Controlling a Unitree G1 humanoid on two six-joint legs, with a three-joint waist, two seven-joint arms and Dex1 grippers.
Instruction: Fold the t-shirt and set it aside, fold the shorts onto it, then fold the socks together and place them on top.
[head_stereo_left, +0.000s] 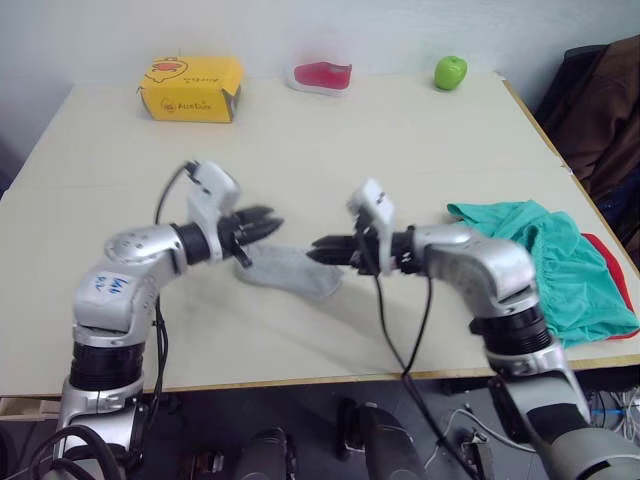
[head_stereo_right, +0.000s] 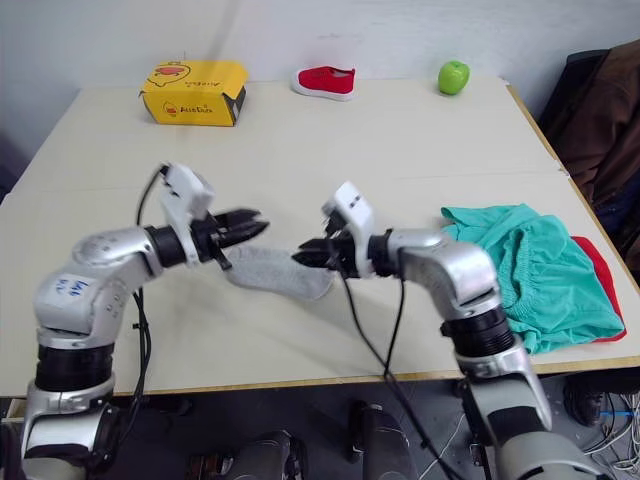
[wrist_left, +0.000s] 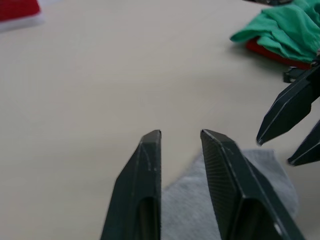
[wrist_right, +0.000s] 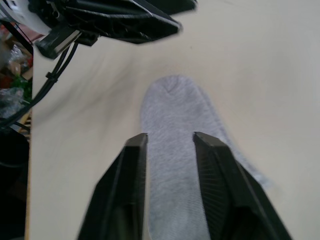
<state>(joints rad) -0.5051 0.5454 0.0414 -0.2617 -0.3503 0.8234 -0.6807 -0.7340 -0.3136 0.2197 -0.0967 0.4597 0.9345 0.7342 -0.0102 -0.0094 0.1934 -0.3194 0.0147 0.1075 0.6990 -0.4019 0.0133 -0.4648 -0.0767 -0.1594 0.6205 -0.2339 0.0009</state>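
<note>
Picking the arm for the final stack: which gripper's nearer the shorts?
Right. The right gripper hangs over the socks mid-table, with the shorts on its outer side at the table's right edge. The left gripper sits over the socks' left end, farther away.

**Garments on the tabletop**

I see the grey socks (head_stereo_left: 290, 270) lying flat near the front centre. The teal shorts (head_stereo_left: 545, 260) sit crumpled at the right edge, draped over the red t-shirt (head_stereo_left: 612, 272), of which only a strip shows beneath them.
</note>
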